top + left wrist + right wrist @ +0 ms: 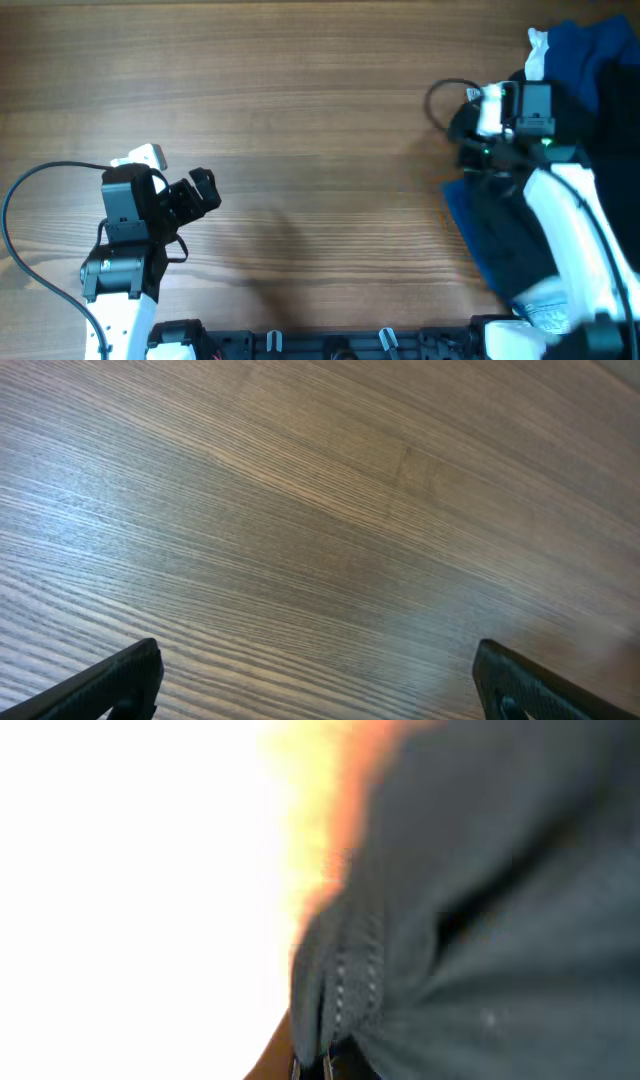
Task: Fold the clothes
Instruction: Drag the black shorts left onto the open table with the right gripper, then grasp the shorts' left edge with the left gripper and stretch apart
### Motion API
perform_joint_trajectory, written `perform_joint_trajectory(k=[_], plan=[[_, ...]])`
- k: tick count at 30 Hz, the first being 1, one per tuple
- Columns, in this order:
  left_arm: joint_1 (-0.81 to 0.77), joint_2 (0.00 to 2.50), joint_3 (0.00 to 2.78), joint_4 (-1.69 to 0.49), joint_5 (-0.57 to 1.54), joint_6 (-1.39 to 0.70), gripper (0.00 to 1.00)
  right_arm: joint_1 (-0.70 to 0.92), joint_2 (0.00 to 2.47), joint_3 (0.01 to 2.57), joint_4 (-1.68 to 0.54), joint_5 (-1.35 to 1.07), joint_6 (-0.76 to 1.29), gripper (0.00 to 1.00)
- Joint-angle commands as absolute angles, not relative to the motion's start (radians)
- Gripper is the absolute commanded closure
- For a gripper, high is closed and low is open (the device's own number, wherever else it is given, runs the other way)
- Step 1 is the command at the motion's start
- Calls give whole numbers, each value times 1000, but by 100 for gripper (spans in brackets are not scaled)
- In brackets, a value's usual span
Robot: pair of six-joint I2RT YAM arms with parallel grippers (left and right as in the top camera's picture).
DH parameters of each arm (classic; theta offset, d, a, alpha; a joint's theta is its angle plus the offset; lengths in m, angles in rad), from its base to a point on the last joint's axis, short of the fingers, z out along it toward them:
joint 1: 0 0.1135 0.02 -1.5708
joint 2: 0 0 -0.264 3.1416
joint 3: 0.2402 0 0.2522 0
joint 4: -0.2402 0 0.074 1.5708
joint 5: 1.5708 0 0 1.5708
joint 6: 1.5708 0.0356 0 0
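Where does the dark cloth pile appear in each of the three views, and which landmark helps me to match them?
Overhead: the dark cloth pile lies along the right edge, partly under the right arm.
Left wrist: not in it; only bare table.
Right wrist: the dark cloth pile fills the right half, close and blurred.
Landmark: the wood-grain table, in overhead and left wrist.
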State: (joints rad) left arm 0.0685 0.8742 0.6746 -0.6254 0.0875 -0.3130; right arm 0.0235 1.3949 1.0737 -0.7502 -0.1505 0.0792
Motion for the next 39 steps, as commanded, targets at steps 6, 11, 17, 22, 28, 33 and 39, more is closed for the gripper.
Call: perform_joint_trajectory(k=[6, 11, 17, 22, 28, 33, 39], plan=[[75, 877, 693, -621, 100, -323, 0, 469, 1472, 1111, -549, -340, 139, 96], [75, 877, 693, -621, 105, -323, 0, 613, 1659, 1111, -208, -367, 199, 96], [75, 877, 693, -622, 154, -324, 0, 641, 1691, 1111, 99, -311, 339, 63], [75, 878, 693, -622, 168, -348, 0, 613, 1691, 1111, -318, 88, 342, 12], [51, 963, 688, -627, 383, -445, 0, 520, 1592, 1111, -521, 204, 342, 0], [-147, 1155, 687, -598, 412, -568, 0, 452, 1466, 1111, -600, 198, 403, 0], [-403, 1415, 687, -538, 413, -822, 1, 362, 1402, 1111, -680, 189, 474, 0]])
